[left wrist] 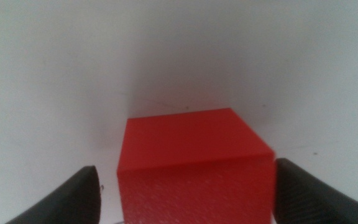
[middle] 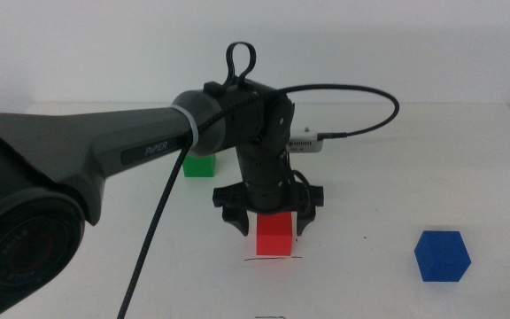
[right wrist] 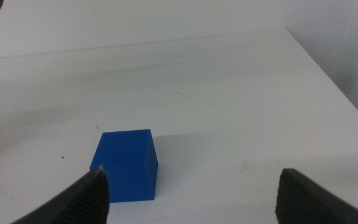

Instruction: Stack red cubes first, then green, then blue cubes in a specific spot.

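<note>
Red cube [left wrist: 194, 165] between open left hand [left wrist: 185, 199]

One legible marking: "PIPER", pale capitals on the dark casing of the left arm [middle: 104, 151], running along the link up-arm from the left claw [middle: 269, 215], toward the arm's base. Nothing readable on the red cube [middle: 274, 233] between that claw's jaws. Both wrist views: no text, labels or numbers.
</note>
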`<action>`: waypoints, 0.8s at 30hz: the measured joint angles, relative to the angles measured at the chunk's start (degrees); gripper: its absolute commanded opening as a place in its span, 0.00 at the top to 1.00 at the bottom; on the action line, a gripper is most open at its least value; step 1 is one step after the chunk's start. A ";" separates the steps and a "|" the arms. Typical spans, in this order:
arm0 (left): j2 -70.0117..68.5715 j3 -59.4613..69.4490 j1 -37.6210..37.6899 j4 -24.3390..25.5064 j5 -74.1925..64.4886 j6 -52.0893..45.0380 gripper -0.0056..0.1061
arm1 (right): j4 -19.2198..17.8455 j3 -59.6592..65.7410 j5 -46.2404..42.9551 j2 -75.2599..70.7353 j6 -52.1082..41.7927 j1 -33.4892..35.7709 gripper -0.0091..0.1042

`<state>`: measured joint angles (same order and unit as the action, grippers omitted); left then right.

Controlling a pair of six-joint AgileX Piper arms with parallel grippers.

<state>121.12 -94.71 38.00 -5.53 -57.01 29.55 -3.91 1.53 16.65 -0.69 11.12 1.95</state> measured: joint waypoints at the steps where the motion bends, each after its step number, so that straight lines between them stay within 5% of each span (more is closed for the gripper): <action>1: 0.00 -0.57 0.00 0.00 -0.47 -0.13 0.11 | 0.00 0.00 0.00 0.00 0.00 0.00 0.29; 24: 0.00 -15.42 0.00 6.12 -13.26 -0.31 0.11 | 0.00 0.00 0.00 0.00 0.00 0.00 0.29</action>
<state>121.12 -110.12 38.00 0.58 -70.27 29.23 -3.91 1.53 16.65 -0.69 11.12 1.95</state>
